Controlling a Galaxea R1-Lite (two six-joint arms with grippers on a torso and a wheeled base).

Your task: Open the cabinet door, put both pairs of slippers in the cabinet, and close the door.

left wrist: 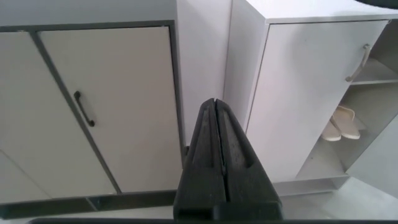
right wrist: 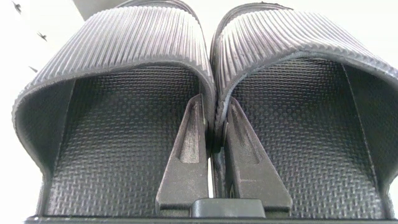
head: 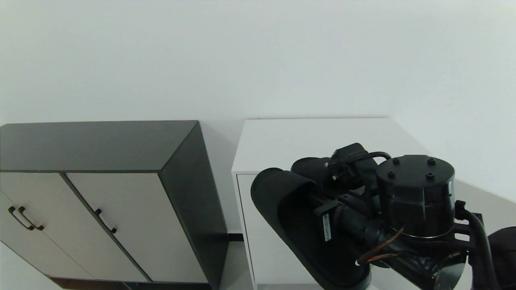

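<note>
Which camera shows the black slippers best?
The right wrist view: both black slippers sit side by side up close, their inner edges pinched by the right gripper. The head view shows them from the side, partly behind the right arm.

Carries a pale pair of slippers (left wrist: 342,123), side by side, on the lower shelf (left wrist: 372,130) inside the open white cabinet (left wrist: 292,93); stands on a light floor (left wrist: 373,199) beside a dark-topped cabinet (left wrist: 106,106)

Blk slippers (right wrist: 118,68): ribbed straps, diamond-grid insoles; cabinet (head: 314,137) white; 2nd pair (left wrist: 343,122) cream.
</note>
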